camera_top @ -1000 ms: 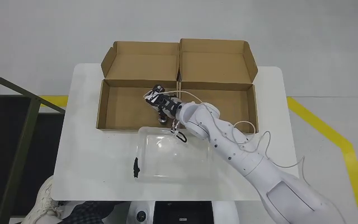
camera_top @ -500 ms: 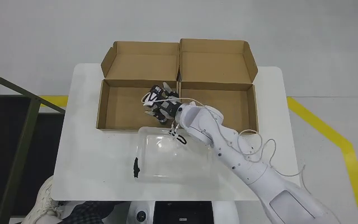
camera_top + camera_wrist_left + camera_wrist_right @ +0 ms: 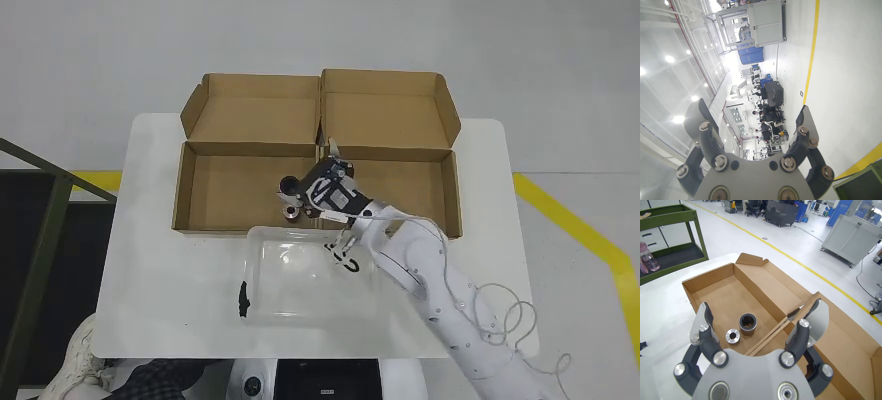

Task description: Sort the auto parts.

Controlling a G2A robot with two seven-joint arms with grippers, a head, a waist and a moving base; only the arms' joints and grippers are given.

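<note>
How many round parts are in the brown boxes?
2. A black sleeve and a silver ring stand side by side in one cardboard box, near the wall it shares with the other box. Some floor is hidden, so more may be there.

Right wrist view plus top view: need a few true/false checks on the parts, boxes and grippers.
1. The right gripper is shut on a part. False: it is open and holds nothing.
2. A black sleeve and a silver bushing stand in the left cardboard box. True.
3. The sleeve is stacked on the bushing. False: they stand side by side on the box floor.
4. A small black part lies in the clear bin. False: the bin is empty.
5. The left gripper is open. True.
</note>
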